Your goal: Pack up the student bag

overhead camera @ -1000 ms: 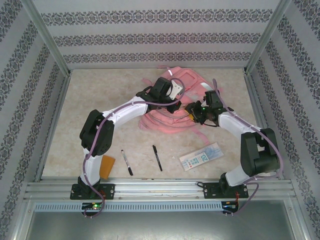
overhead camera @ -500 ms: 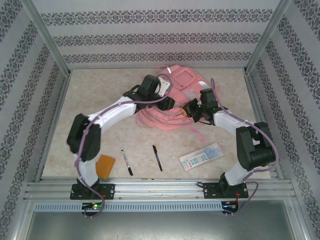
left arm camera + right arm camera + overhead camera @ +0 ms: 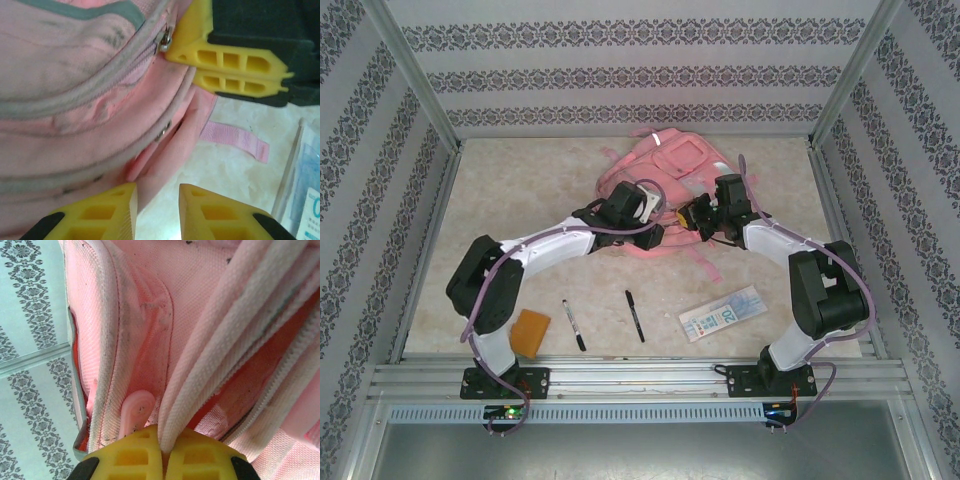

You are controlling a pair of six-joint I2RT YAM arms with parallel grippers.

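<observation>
On your left, the orange pad [image 3: 530, 331] and two pens [image 3: 573, 325] lie on the table [image 3: 500, 220] near the arm bases, well apart from the student bag [image 3: 672, 165], which lies at the middle back. Your left gripper [image 3: 157, 192] sits at the bag's near edge with its jaws apart and nothing pinched; a fold of fabric lies just past the tips. Further right, your right gripper [image 3: 161, 437] is clenched on the pale piped rim of the bag's opening. The step looks like spreading the mouth. Hold that right pinch firm and lift gently, so the rim does not slip. Bring the left jaws onto the opposite rim or the metal zip pull [image 3: 164, 40] beside the right fingers, close fully, then pull away from the right gripper. The flat packet [image 3: 721, 314] lies furthest right
</observation>
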